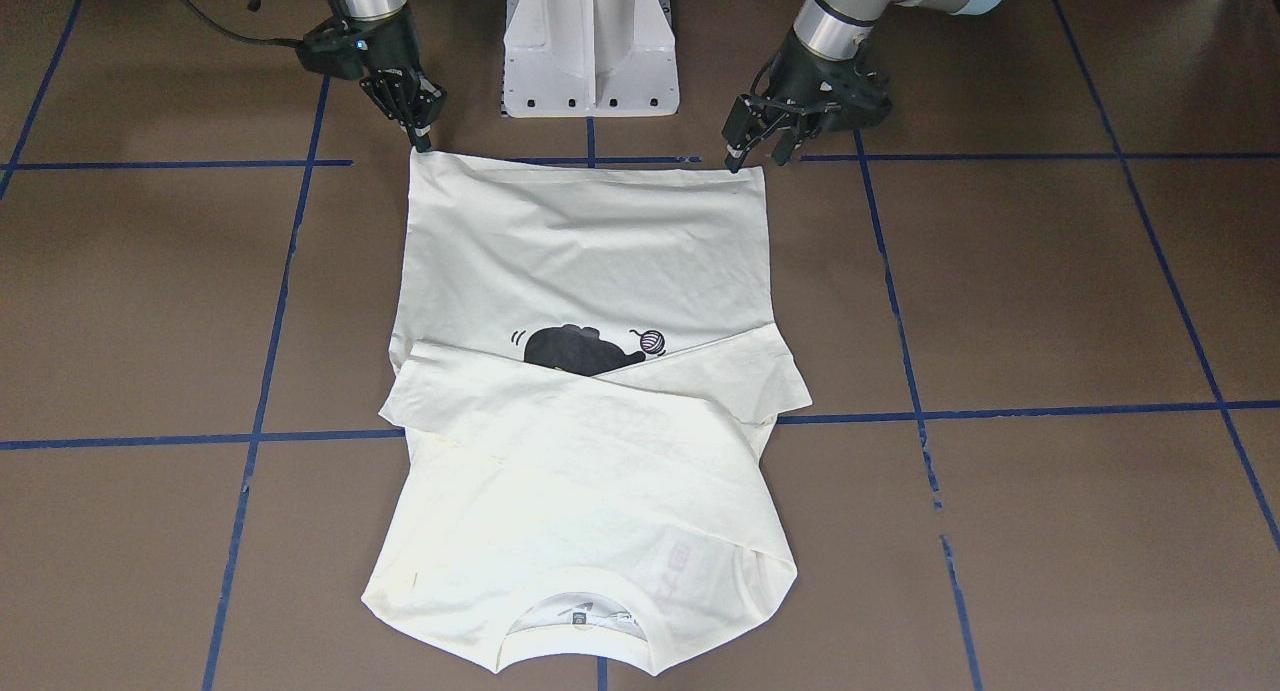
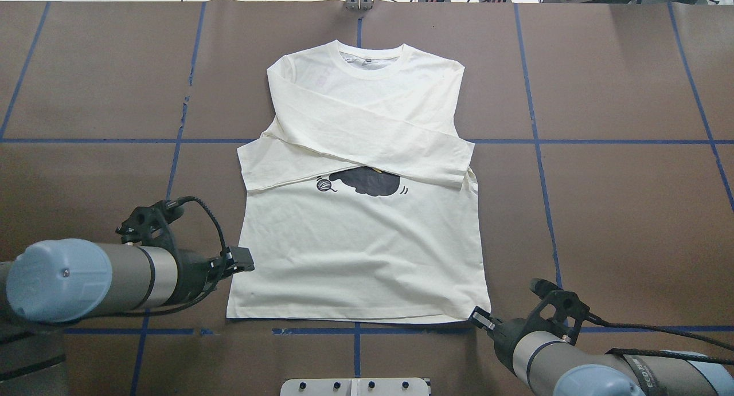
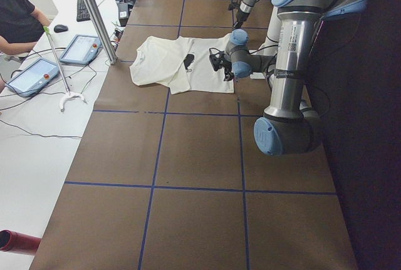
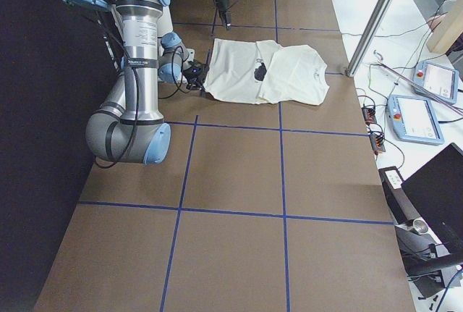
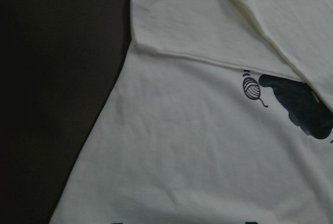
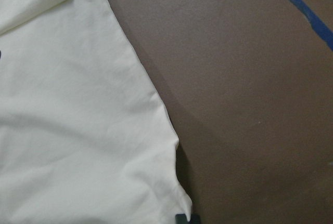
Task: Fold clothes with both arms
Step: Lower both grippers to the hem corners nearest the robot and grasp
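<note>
Staging the hem-to-collar fold, judging by the layout. Left hand point(image 1: 757, 155) above the near-left hem corner, fingers spread, nothing between them yet. T-shirt point(image 2: 361, 253) flat mid-surface point(image 2: 619, 212), print side up, collar point(image 2: 370, 61) at the far end, both sleeves point(image 2: 367, 133) already crossed over the chest and partly covering the cat print point(image 2: 367, 183). Right hand point(image 2: 480, 320) tip-down at the near-right hem corner. Looks narrow, but can't tell whether pinched on cloth or just touching.

Next, likely:
- Close the left hand on its corner.
- Lift together.
- Carry the hem point(image 2: 355, 320) forward toward the collar, matching height and spacing for a straight edge.

Worth grabbing both fabric layers, to avoid peeling only the top one.
</note>
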Tool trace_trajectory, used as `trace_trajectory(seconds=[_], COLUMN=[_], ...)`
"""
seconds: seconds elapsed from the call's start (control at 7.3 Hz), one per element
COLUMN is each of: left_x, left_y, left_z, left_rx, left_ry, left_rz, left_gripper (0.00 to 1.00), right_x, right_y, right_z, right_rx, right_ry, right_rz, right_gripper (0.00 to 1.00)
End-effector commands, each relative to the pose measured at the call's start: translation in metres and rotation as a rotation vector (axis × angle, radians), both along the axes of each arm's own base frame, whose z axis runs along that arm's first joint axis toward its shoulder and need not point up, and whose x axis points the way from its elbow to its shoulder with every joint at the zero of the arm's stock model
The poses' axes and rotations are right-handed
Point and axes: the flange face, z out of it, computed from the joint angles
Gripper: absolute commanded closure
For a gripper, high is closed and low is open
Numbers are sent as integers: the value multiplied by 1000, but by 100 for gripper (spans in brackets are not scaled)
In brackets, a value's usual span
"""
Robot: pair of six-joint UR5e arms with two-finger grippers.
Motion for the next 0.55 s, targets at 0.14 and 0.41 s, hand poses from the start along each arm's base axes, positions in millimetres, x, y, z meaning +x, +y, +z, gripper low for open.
trace_trajectory(seconds=[0.14,0.41], left_x=[39,53], left_y=[55,54], left_z=[21,21], left_rx=[-45,-44], left_ry=[-119,-150], left_rz=[23,29], left_gripper=[26,31], right_x=[1,0], right_y=[1,1], right_z=[2,2], right_rx=[2,2], right_ry=[7,7], right_rz=[-2,-3], right_gripper=[100,100])
